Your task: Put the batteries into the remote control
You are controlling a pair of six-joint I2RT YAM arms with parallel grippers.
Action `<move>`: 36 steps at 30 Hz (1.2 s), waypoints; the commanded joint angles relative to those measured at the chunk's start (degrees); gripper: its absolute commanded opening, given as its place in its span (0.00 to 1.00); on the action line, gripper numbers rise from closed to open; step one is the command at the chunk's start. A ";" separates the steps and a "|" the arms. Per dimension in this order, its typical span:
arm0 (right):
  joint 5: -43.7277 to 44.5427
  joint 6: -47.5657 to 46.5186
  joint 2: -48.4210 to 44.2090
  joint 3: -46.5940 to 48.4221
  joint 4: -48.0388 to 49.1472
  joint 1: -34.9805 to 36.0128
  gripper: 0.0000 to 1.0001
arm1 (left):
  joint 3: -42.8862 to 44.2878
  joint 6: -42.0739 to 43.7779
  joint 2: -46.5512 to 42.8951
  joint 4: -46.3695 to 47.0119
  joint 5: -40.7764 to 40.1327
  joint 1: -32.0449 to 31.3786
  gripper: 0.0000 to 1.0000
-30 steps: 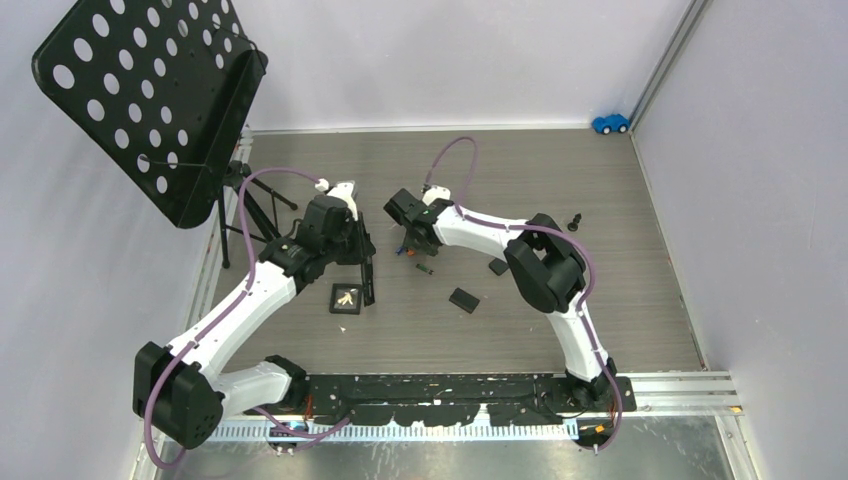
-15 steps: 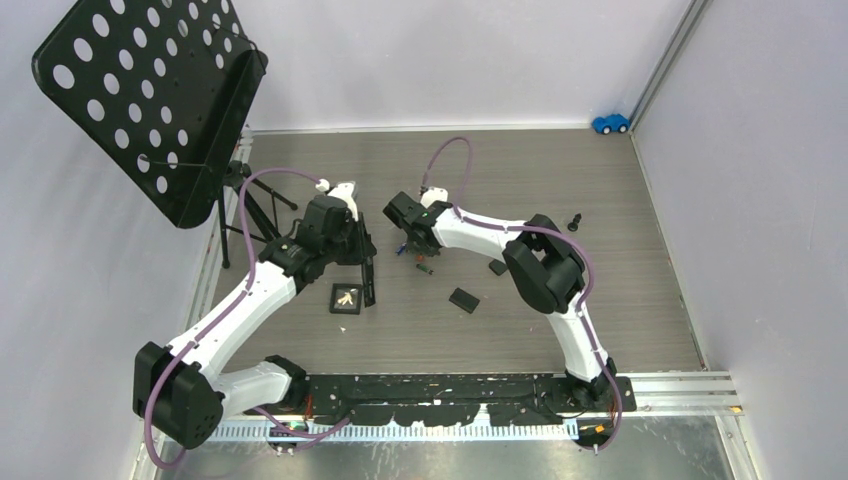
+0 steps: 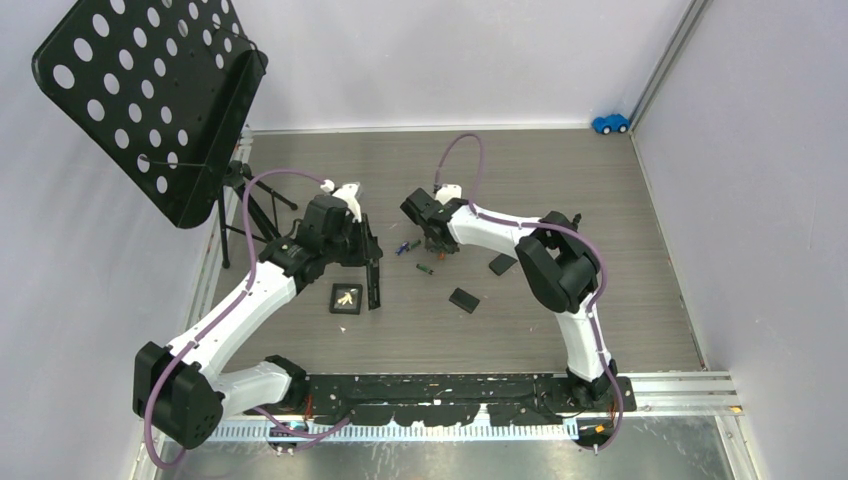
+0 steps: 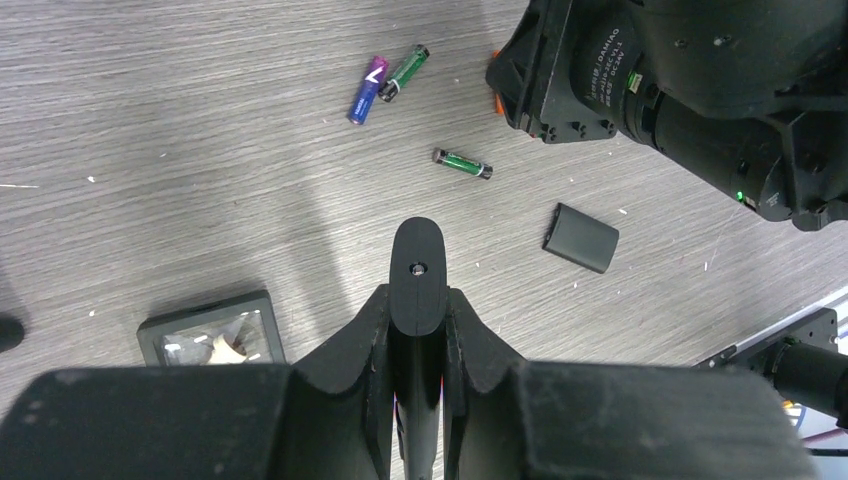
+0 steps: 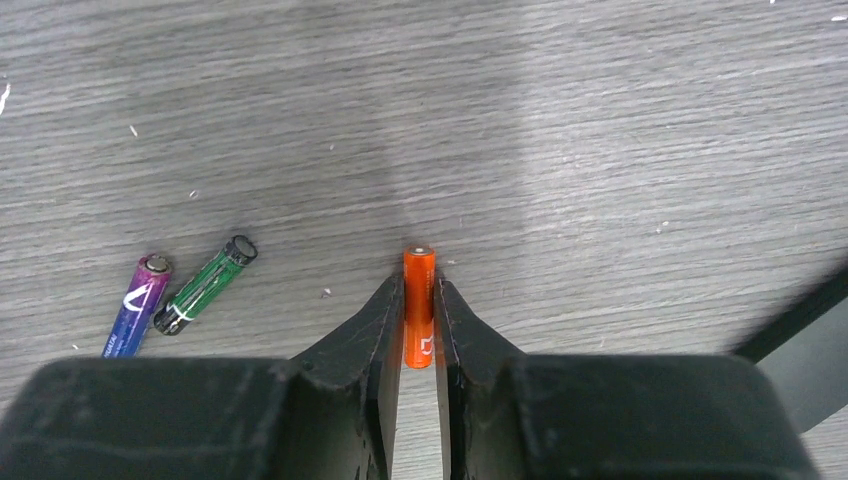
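- Orange battery is gripped in the right end effector, over the table.
- Purple battery and green battery lie nearby.
- Left end effector clenches the remote control.

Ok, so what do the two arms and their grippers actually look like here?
The left arm and right arm both have white link shells between bulky black joint housings. A purple cable loops along each. The left gripper and right gripper are matte black, with two wedge-shaped fingers each.
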 commanded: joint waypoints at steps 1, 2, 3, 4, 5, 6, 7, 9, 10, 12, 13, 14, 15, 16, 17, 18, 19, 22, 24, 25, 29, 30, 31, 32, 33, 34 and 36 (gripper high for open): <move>-2.82 -1.46 1.15 -2.85 -1.60 -0.72 0.22 | 0.35 -0.33 -0.64 2.61 2.12 0.10 0.00; -3.34 -1.36 1.03 -3.17 -1.21 -1.00 0.19 | 0.30 -0.45 -0.55 2.82 2.57 0.10 0.00; -3.74 -1.42 0.74 -3.57 -0.74 -1.26 0.16 | 0.28 -0.47 -0.48 3.11 3.11 0.10 0.00; -3.71 -1.43 0.27 -3.93 -0.17 -1.43 0.13 | 0.16 -0.52 -0.44 3.46 3.77 0.10 0.00; -3.49 -1.48 -0.49 -4.64 0.38 -1.57 0.10 | 0.11 -0.58 -0.42 3.89 4.36 0.10 0.00; -3.27 -1.78 -1.32 -5.38 1.08 -1.67 0.08 | 0.03 -0.76 -0.31 4.39 5.07 0.10 0.00; -2.49 -2.05 -2.54 -6.11 1.70 -1.68 0.07 | -0.06 -1.00 -0.27 5.10 5.74 0.10 0.00; -1.16 -2.98 -6.22 -7.94 3.20 -1.69 0.06 | -0.15 -1.60 0.10 6.49 7.65 0.10 0.00; -0.63 -3.50 -8.22 -9.02 4.07 -1.69 0.06 | -0.20 -2.06 0.29 7.34 8.58 0.10 0.00; 0.36 -4.54 -12.93 -11.50 6.10 -1.70 0.06 | -0.32 -3.25 0.92 9.69 10.92 0.10 0.00; 0.98 -4.96 -15.75 -12.87 6.95 -1.62 0.06 | -0.45 -4.13 1.25 11.03 12.03 0.10 0.00; 2.39 -5.21 -18.24 -14.07 7.43 -1.56 0.05 | -0.57 -5.94 1.70 12.95 13.44 0.10 0.00; 3.60 -5.12 -21.13 -15.17 7.46 -1.43 0.05 | -0.66 -7.59 1.99 15.14 14.81 0.10 0.00; 4.27 -5.01 -23.76 -16.03 7.46 -1.27 0.05 | -0.73 -9.73 2.38 18.35 16.39 0.10 0.00; 4.39 -4.93 -26.72 -16.83 7.60 -1.11 0.05 | -0.85 -11.89 2.90 23.56 18.29 0.10 0.00; 4.53 -4.85 -30.58 -17.97 7.86 -0.95 0.05 | -0.82 -14.32 3.54 27.40 19.78 0.10 0.00; 4.68 -4.81 -33.47 -18.86 8.51 -0.71 0.05 | -0.73 -16.62 4.62 31.88 21.44 0.09 0.00; 3.48 -5.31 -41.53 -21.69 11.20 -0.10 0.05 | 0.54 -21.90 7.66 40.50 24.87 0.06 0.00; 1.84 -6.76 -46.95 -23.92 14.38 0.67 0.05 | 2.00 -24.39 9.91 43.78 26.73 0.03 0.00; 0.28 -7.77 -49.43 -24.99 16.45 0.95 0.05 | 2.83 -25.51 10.99 44.94 27.59 0.02 0.00; -6.67 -12.09 -57.14 -28.90 23.90 2.07 0.05 | 5.48 -33.04 15.46 50.45 31.27 0.02 0.00; -8.40 -13.13 -58.43 -29.69 25.59 2.29 0.05 | 5.83 -35.14 16.42 52.43 32.08 0.02 0.00; -10.02 -14.10 -59.36 -30.34 26.79 2.42 0.06 | 6.16 -37.40 17.26 54.51 32.79 0.02 0.00; -11.41 -15.13 -60.00 -30.76 27.71 2.56 0.06 | 6.36 -39.38 17.96 57.18 33.49 0.02 0.00; -12.44 -16.00 -60.49 -31.21 28.45 2.70 0.05 | 6.61 -40.94 18.47 58.64 34.00 0.02 0.00; -13.54 -16.93 -60.84 -31.72 29.23 2.87 0.05 | 6.79 -42.28 18.87 59.68 34.51 0.02 0.00; -14.72 -18.17 -61.65 -32.77 30.95 3.24 0.06 | 7.36 -43.75 19.39 60.11 35.04 0.02 0.00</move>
